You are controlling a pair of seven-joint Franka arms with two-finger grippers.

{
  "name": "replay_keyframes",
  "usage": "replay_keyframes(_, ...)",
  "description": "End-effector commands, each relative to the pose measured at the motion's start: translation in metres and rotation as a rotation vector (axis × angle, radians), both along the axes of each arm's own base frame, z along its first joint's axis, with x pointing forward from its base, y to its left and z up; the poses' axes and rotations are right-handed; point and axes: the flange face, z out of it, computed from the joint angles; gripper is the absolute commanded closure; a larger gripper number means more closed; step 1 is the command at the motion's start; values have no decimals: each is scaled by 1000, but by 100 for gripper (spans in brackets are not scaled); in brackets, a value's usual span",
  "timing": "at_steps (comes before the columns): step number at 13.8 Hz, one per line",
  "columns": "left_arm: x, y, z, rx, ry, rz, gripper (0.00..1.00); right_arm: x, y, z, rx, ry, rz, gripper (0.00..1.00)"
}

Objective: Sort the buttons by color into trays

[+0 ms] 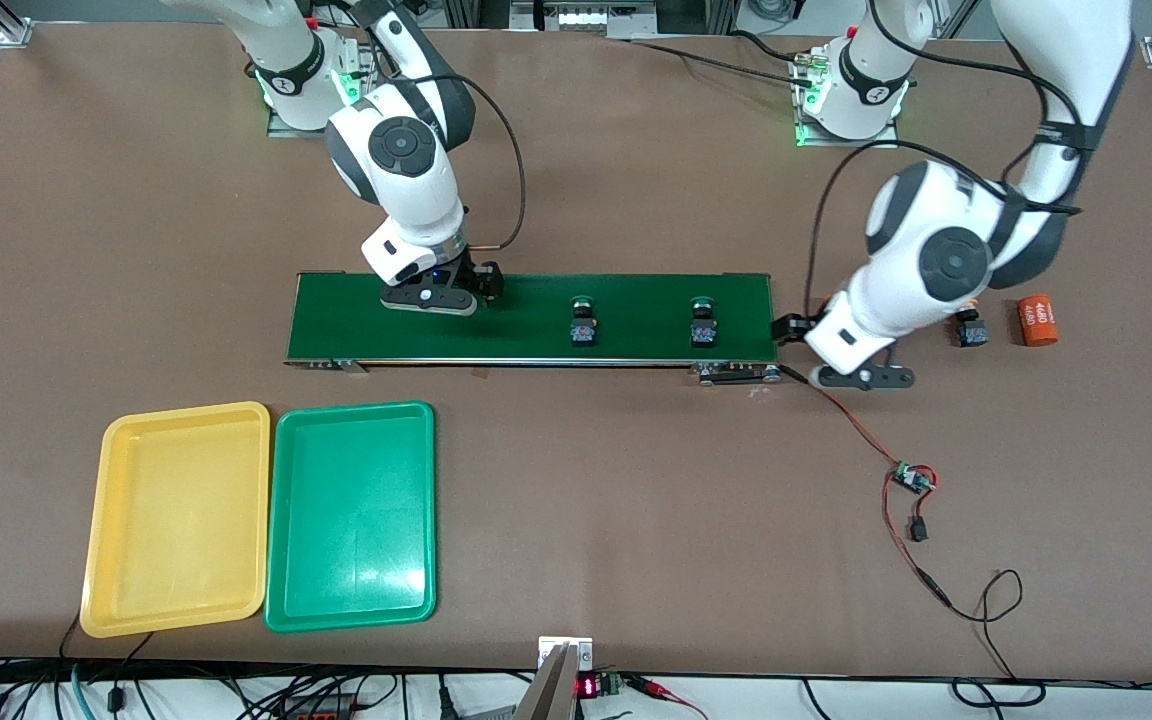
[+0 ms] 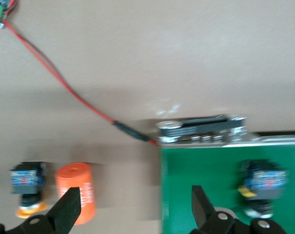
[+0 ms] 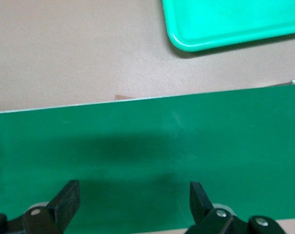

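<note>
- We see both trays without anything in them: the yellow tray (image 1: 176,520) and the green tray (image 1: 351,515) lie side by side on the bench (image 1: 636,500), near the front camera, toward the right arm's end. So we judge that no button is sorted yet.
- Two buttons stand on the belt (image 1: 531,318): one (image 1: 583,322) about in the middle, and one (image 1: 703,322) closer to the left arm's end. In the front view both caps look green.
- A third button (image 1: 970,328), with a yellow cap, stands on the bench off the belt's end at the left arm's side, just beside an orange cylinder (image 1: 1037,321).
- We cannot find a fourth button in these pictures; maybe the left arm hides it.
- The left hand (image 2: 135,207) is over the belt's end at that side, with its fingers spread wide and nothing between them. The button close to this end shows near one finger in the left wrist view.
- The right hand (image 3: 133,197) is well above the belt near the right arm's end, also wide open and holding nothing; under it we see only bare belt.
- What is left, in our judgement: almost everything. Each button must be picked up and put in the tray of its color.
</note>
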Motion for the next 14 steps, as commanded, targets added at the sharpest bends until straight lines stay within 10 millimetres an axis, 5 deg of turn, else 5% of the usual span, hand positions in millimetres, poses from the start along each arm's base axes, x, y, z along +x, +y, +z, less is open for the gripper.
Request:
replay_keyframes(1,-8,29,-22,-31,62,-33,0,7,9,-6,33,-32,-36,0)
replay_keyframes(5,-19,47,-57,-42,128,-17,0,5,15,-14,41,-36,-42,0)
replay_keyframes(14,-27,76,-91,-27,159,-89,0,-3,28,-10,45,-36,-27,0)
